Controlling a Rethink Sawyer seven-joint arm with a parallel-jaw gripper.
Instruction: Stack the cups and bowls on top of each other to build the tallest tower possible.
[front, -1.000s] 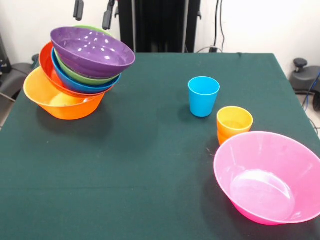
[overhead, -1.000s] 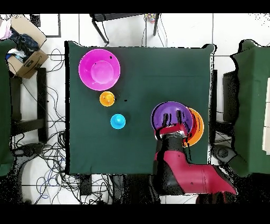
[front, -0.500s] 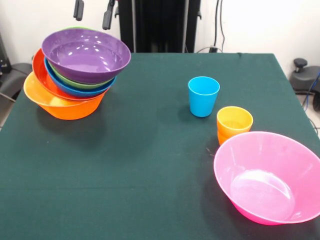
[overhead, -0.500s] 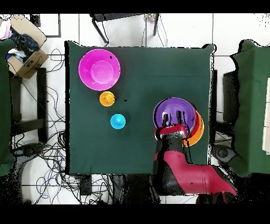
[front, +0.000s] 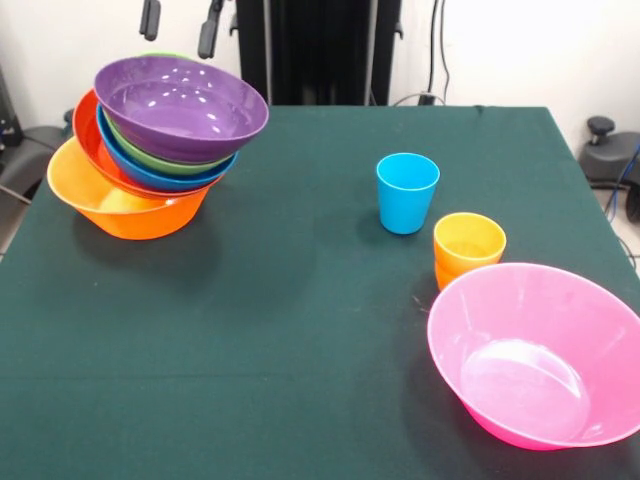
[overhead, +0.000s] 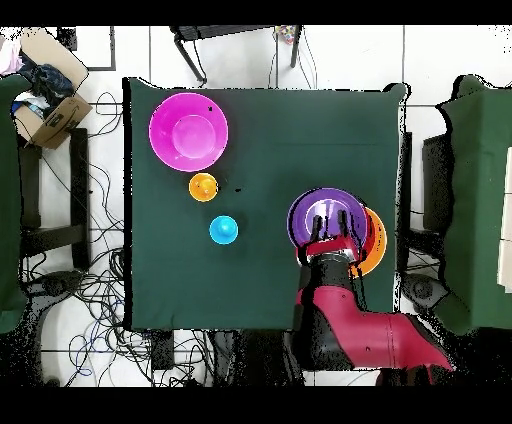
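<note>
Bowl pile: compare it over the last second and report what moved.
The purple bowl rocked on the tower: it swung toward the picture's left, then partway back. The open gripper drifted slightly left above it, holding nothing. Blue cup, orange cup and pink bowl stayed put.

Light was bright and even, falling from above. Small white glints dotted the inside of the purple bowl (front: 182, 107), and a broad pale sheen lay in the pink bowl (front: 540, 355). Soft shadows fell on the table (front: 300, 300) beside each item.
</note>
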